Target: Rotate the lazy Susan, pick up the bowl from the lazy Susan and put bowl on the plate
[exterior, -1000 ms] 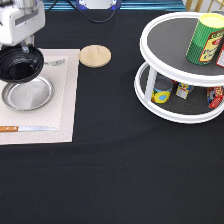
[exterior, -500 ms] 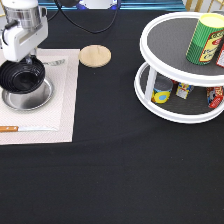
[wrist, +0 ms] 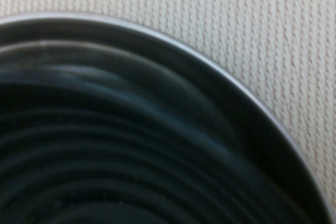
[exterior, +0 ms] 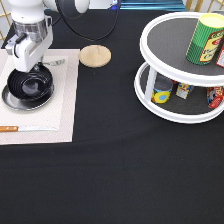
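Pincer point(exterior: 26, 67) lowered at bowl's point(exterior: 31, 85) rim, grip closed, bowl just above plate point(exterior: 10, 101)

Gripper point(exterior: 30, 67) hiding bowl's point(exterior: 31, 85) far rim; lazy Susan point(exterior: 170, 116) running off exterior view's right edge.

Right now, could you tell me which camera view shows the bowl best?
The exterior view: most of the bowl shows there, held just above the plate by the gripper. The wrist view shows only part of its ridged black inside.
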Controlling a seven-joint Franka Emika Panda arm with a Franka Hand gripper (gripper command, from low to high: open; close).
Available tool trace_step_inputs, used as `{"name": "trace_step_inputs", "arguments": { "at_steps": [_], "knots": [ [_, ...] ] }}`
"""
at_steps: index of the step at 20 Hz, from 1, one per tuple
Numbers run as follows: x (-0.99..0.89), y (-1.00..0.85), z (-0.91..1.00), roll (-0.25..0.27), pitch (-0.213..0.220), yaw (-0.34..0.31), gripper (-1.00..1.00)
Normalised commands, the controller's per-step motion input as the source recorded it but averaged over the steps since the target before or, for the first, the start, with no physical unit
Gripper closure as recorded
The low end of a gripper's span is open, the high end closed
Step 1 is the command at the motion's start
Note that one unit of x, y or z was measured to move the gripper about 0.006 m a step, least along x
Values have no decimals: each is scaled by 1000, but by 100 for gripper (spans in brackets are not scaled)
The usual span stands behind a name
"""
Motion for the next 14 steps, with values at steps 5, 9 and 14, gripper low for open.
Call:
{"name": "trace_step_inputs", "arguments": {
  "at_steps": [5,9,14],
  "knots": [
    [291,-571,80,180,126,54,100],
    [48,-391,151,113,103,12,100],
    [-105,-33,134,20,87,4,-100]
  ]
}}
